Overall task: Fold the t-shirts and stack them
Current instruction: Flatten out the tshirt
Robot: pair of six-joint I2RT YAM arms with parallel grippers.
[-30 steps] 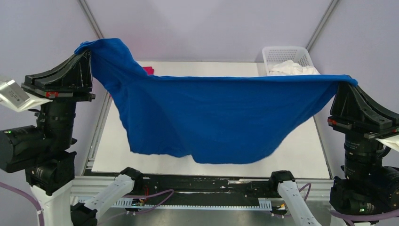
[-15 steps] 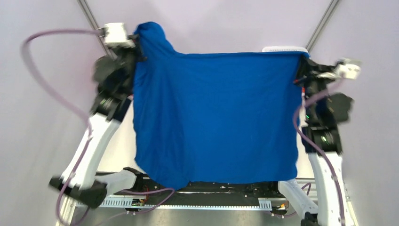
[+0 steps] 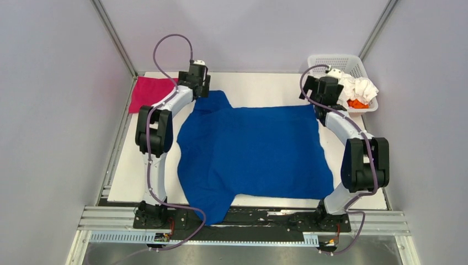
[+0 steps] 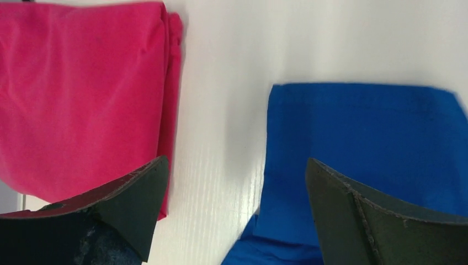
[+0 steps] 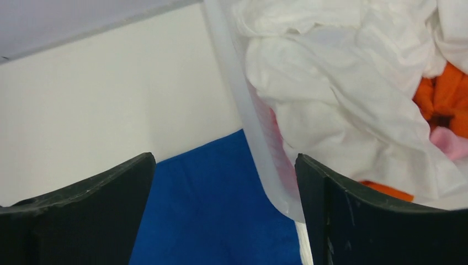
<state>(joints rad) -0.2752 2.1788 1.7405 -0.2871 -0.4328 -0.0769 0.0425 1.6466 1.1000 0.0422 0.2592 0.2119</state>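
The counter (image 3: 259, 85) is carrying the royal blue t-shirt (image 3: 254, 149), lying spread flat. The white basket (image 3: 331, 59) is standing at the shirt's far right corner, holding crumpled white (image 3: 359, 87) and orange (image 3: 359, 103) shirts. The folded pink t-shirt (image 3: 149, 94) is lying beside its far left sleeve. The left fingers (image 4: 132, 199) are hovering wide apart over that sleeve's edge, gripping nothing. The right fingers (image 5: 99, 204) are gaping empty above the far right corner.

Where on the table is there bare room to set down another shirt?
Bare table runs left of the blue shirt, nearer than the pink shirt; a strip also lies beyond the blue shirt's far edge. The basket crowds the far right corner.
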